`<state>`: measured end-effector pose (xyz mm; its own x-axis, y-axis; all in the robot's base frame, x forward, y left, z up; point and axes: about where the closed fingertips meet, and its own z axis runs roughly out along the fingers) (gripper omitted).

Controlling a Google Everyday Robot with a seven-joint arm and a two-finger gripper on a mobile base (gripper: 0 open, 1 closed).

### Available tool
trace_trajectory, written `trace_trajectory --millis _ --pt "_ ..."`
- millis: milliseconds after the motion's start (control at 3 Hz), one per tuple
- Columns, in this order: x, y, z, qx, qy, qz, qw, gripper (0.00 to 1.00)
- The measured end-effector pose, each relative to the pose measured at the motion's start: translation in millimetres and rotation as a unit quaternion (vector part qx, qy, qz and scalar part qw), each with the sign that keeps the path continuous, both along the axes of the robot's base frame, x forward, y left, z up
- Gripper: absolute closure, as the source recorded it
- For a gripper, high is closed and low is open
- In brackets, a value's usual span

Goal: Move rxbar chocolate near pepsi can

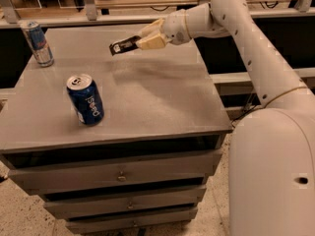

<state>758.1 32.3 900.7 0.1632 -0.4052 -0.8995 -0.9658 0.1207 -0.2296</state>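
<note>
the hand [143,40] was clamped on 1 end of the rxbar chocolate [123,46], holding it above the tabletop [167,97] near the far edge. the pepsi can [86,100] stood upright at front left, well apart. the step called for a level carry, a descent just beside the can without nudging it, and release only once the bar lay flat.
</note>
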Motion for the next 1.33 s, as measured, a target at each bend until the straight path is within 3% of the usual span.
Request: trace_trajectory --millis 1000,1333 --pt "-87 24 16 -0.014 -0.008 0.068 0.9975 1.00" --pt "-114 39 5 -0.028 -0.003 0.100 0.9946 1.00"
